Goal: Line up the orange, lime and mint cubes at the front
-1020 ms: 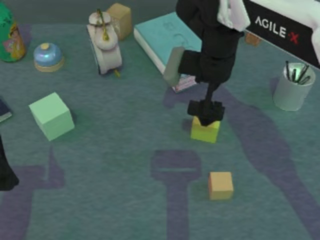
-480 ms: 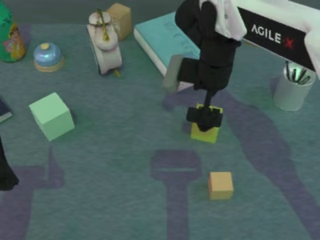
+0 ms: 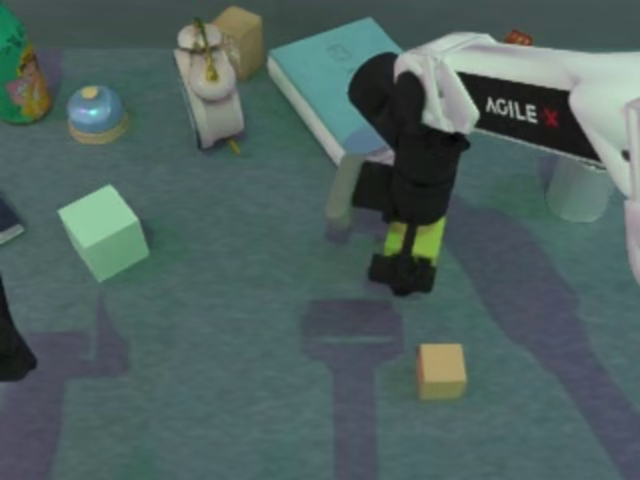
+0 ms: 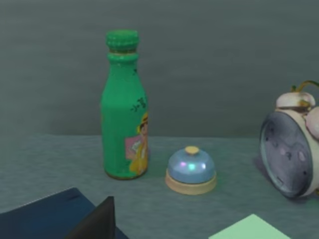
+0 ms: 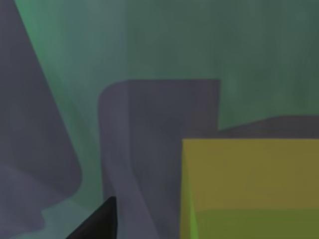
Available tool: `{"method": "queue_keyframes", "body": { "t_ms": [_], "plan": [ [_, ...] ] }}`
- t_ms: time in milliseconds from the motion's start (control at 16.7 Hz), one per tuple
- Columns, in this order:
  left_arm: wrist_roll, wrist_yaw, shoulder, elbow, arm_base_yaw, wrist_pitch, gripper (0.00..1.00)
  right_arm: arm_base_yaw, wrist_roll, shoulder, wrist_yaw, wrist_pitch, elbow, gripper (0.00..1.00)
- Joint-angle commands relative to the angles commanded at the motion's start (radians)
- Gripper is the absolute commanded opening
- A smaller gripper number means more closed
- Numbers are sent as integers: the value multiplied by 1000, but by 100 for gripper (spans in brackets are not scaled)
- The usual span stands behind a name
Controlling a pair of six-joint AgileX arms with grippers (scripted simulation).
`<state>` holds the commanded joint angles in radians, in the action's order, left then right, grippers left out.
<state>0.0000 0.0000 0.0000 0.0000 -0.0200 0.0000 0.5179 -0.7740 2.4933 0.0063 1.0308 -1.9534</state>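
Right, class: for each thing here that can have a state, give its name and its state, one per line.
Lime cube: on the table, not yet gripped.
Orange cube: on the table, front, free.
Mint cube: on the table, left, free.
Left arm: parked at the left edge.
Clock: upright.
Bottle: upright, capped.

**Lime cube at centre, under the right arm**

Right end effector (image 3: 402,272) sits mid-surface, open at the lime cube (image 3: 415,238). The orange cube (image 3: 441,371) lies in front of it, a touch to the right. Mint cube (image 3: 102,231) is well apart on the left. Along the back: bottle (image 3: 20,68) far left, bell (image 3: 96,112) just right of it, clock (image 3: 208,85) next, block (image 3: 240,38) behind the clock, book (image 3: 325,72) right of that. Cup (image 3: 575,190) far right. Left arm (image 3: 12,345) parked at the left edge.
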Motion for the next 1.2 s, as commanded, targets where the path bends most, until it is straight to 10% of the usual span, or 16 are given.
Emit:
{"method": "queue_keyframes", "body": {
  "t_ms": [120,900,1200],
  "plan": [
    [0,0,0,0,0,0,100,0,0,0,0,0,0,100],
    [0,0,0,0,0,0,100,0,0,0,0,0,0,2],
    [0,0,0,0,0,0,100,0,0,0,0,0,0,0]
  ]
}}
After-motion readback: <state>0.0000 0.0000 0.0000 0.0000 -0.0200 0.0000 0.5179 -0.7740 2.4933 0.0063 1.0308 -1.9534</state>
